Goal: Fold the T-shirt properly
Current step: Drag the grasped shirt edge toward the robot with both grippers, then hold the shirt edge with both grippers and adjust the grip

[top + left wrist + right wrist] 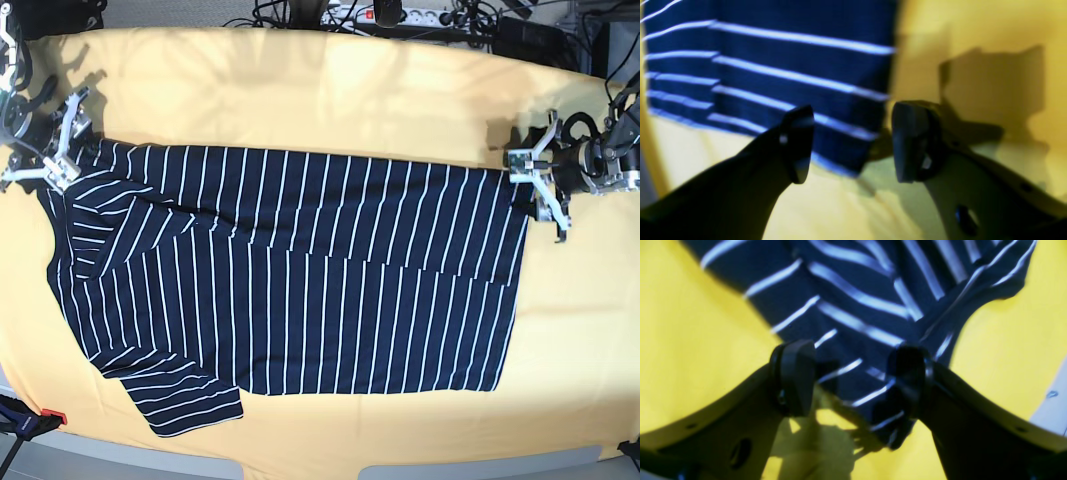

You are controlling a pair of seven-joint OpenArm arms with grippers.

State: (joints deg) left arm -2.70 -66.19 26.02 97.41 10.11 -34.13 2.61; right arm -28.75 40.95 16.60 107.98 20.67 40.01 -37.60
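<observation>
Shirt sleeve, near edge: the lower sleeve (190, 402) lies flat at the front of the table, toward the left in the base view.
T-shirt: the T-shirt (300, 290), dark navy with thin white stripes, lies spread across the middle of the table. Its upper long edge is folded down over the body, so a second layer shows along the top.
Cloth: a yellow-orange cloth (330, 95) covers the table under the shirt and shows on all sides.
Left gripper: the left gripper (853, 143) is at the right end of the shirt in the base view, beside the upper corner of the hem. Its fingers stand apart and nothing is between them. In its wrist view the shirt corner is behind the gap.
Right gripper: the right gripper (853, 378) is at the left end, by the shoulder and upper sleeve. Its fingers also stand apart, not clamped; striped fabric lies under the gap.
Far edge: cables and a power strip (400, 15) lie behind the table.
</observation>
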